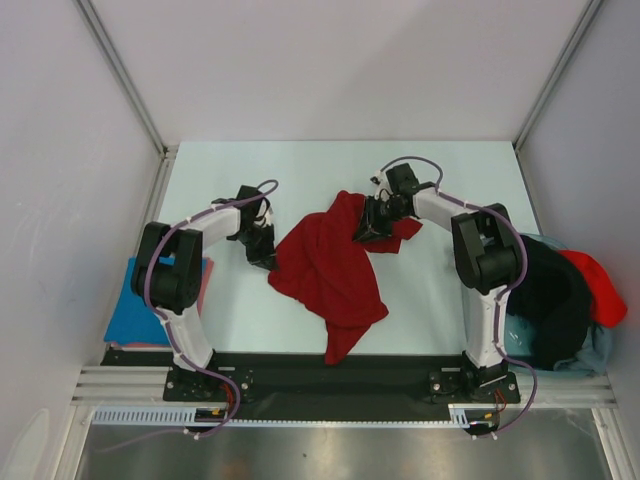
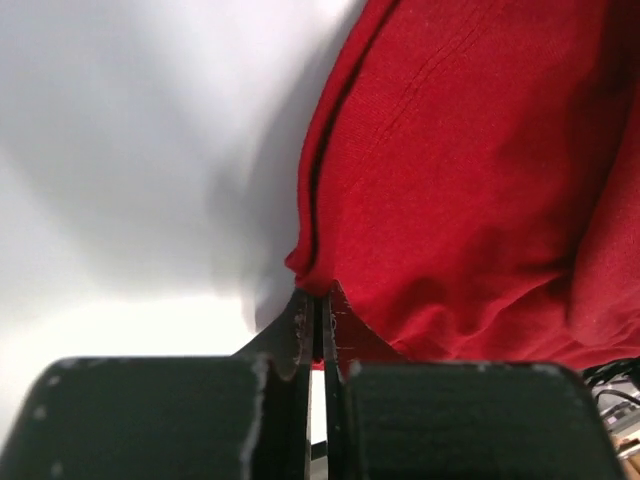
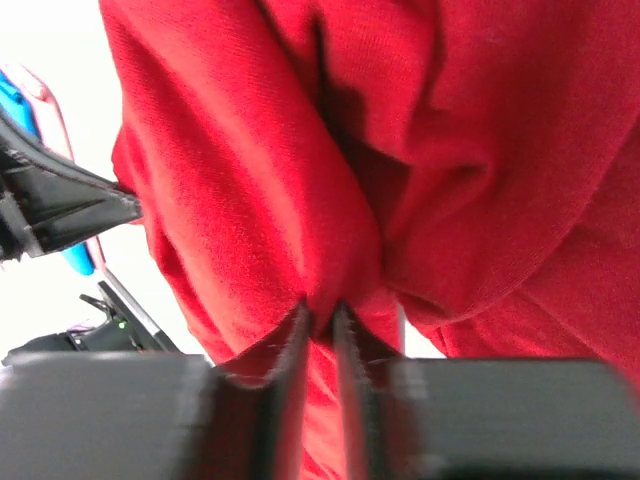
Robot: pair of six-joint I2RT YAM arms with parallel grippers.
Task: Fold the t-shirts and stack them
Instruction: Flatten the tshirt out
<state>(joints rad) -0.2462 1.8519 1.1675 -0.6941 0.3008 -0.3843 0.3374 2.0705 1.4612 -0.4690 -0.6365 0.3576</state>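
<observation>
Top view: dark red t-shirt [image 1: 335, 270] lay crumpled and unfolded at the middle of the table [image 1: 250, 180]. Left gripper [image 1: 264, 257] sat at its 9 o'clock edge, right gripper [image 1: 366, 228] at its 1 o'clock. A blue t-shirt [image 1: 140, 315] lay folded at the table's 8 o'clock. The heap of unfolded shirts [image 1: 560, 295], black, red and grey-blue, waited at 4 o'clock. Early going, I judged, with most of the folding left.

Left wrist: fingers [image 2: 300, 335] were clenched tight on the red shirt's hem corner.

Right wrist: fingers [image 3: 292, 350] pinched a bunched fold of the same shirt.

Lab test cell, white panels [image 1: 60, 150], aluminium rails [image 1: 120, 385]
</observation>
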